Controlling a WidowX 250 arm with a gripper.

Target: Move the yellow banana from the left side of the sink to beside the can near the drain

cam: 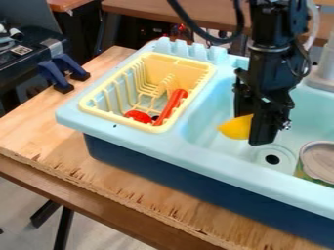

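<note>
The gripper [253, 133] pinches a yellow piece [235, 128] over the basin of the light blue sink [124, 141], near the drain [272, 159]. The piece is plain and smooth, with a rounded outer edge; its other end is hidden by the gripper. A can [320, 161] at the right has a green and yellow label. A square printed code [21, 50] marks the black equipment [40, 54] at left.
</note>
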